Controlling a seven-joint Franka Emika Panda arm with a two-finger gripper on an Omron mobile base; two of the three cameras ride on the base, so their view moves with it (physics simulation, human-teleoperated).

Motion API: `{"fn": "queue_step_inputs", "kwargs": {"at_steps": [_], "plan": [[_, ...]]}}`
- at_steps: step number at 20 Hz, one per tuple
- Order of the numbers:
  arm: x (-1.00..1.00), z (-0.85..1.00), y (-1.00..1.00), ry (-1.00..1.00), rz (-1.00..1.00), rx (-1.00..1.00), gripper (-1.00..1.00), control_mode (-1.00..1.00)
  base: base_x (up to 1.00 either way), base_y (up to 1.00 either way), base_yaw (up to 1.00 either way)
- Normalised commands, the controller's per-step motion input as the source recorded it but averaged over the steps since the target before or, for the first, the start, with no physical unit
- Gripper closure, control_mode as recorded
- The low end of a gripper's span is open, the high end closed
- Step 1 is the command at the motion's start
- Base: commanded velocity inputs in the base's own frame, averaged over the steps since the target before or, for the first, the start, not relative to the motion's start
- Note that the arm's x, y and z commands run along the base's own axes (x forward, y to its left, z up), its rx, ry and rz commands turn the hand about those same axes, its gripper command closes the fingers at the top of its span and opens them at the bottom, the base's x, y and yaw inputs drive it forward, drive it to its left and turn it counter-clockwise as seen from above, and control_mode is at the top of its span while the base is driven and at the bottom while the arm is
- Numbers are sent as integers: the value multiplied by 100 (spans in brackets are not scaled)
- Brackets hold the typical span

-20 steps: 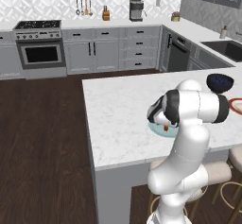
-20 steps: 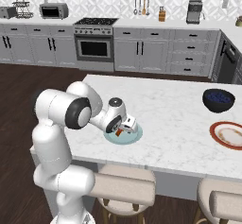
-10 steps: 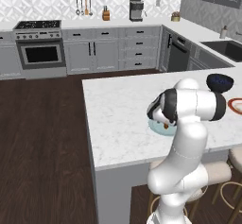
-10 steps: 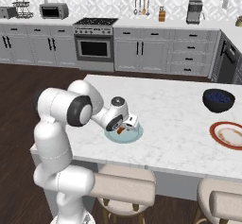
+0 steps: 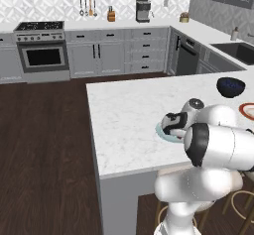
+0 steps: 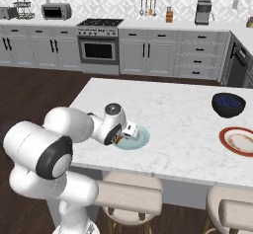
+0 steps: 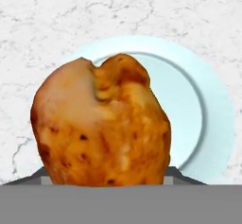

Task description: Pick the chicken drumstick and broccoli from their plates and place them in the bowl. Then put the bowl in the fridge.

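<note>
chicken drumstick (image 7: 101,124) gripped in claw (image 6: 120,140), above plate (image 7: 208,119)

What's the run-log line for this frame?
phase: grasp | pincer: shut on chicken drumstick | location: over light blue plate on island counter | pending: place in bowl
</note>
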Motion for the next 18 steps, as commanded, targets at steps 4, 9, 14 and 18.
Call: {"fn": "queue_step_inputs", "kwargs": {"at_steps": [4,9,14,18], "plan": [[-21,100,26,11,0,2,100,-100,0,0,0],[-6,100,7,29,0,3,100,-100,0,0,0],[-32,93,0,36,0,9,100,-100,0,0,0],[-100,31,28,1,0,0,100,-100,0,0,0]]}}
